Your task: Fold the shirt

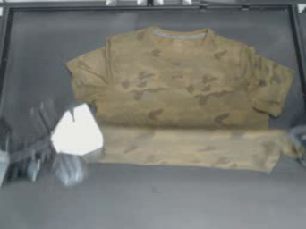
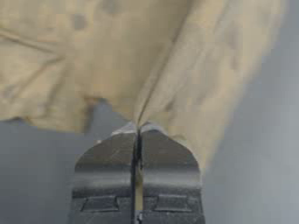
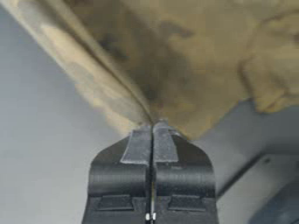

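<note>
Shirt [image 1: 179, 85] lying flat on dark table [image 1: 149, 201], neckband toward far edge, hem strip already turned up (paler band across bottom). Both grippers pinching it shut at the fold's ends: left gripper [image 2: 137, 127] at left corner, right gripper [image 3: 153, 124] at right. Step: first hem fold, mid-carry. Next move prob. needs both arms lifting together, keeping fold taut.

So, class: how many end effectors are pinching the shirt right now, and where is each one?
2. The left end effector grips the shirt at its lower left corner; the right end effector grips its lower right corner. Both are shut on fabric.
</note>
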